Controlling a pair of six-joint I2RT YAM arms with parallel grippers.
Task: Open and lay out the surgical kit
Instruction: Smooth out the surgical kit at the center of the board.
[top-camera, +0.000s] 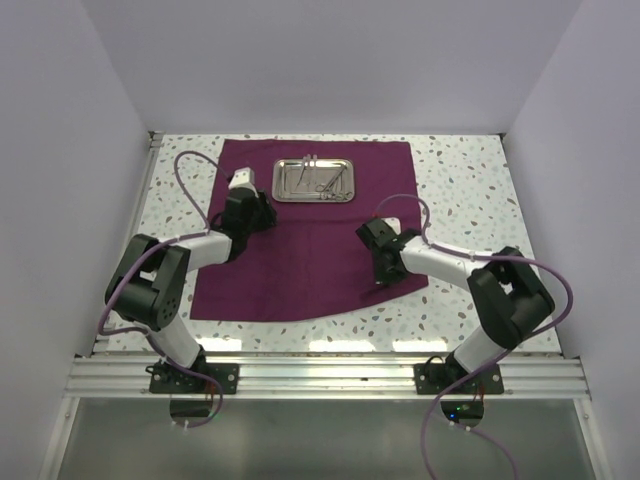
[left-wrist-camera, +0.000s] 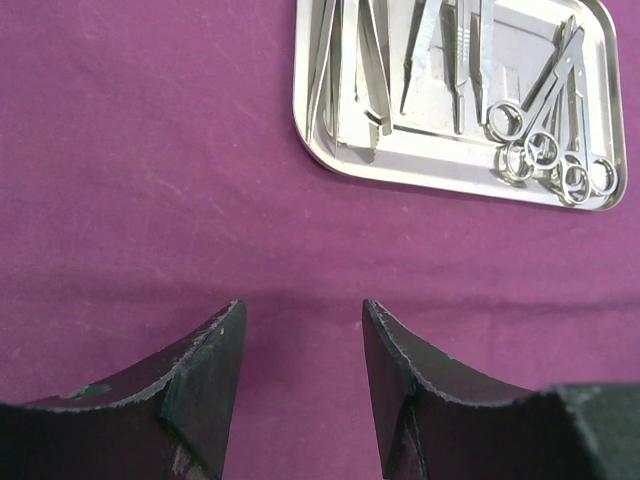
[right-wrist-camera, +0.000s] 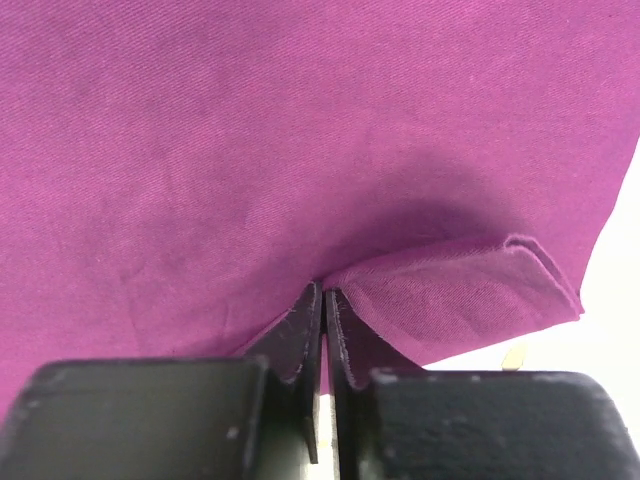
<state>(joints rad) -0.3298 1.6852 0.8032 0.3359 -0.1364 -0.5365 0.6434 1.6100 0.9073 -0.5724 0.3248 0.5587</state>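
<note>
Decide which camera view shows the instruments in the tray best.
Left wrist view: scissors and other instruments show singly in the tray. The top view shows them tiny; the right wrist view shows only cloth.

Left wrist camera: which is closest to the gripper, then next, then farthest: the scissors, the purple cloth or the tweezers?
1. The purple cloth, right under the left gripper.
2. The tweezers, in the steel tray's left half.
3. The scissors, at the tray's right end, farthest.
</note>
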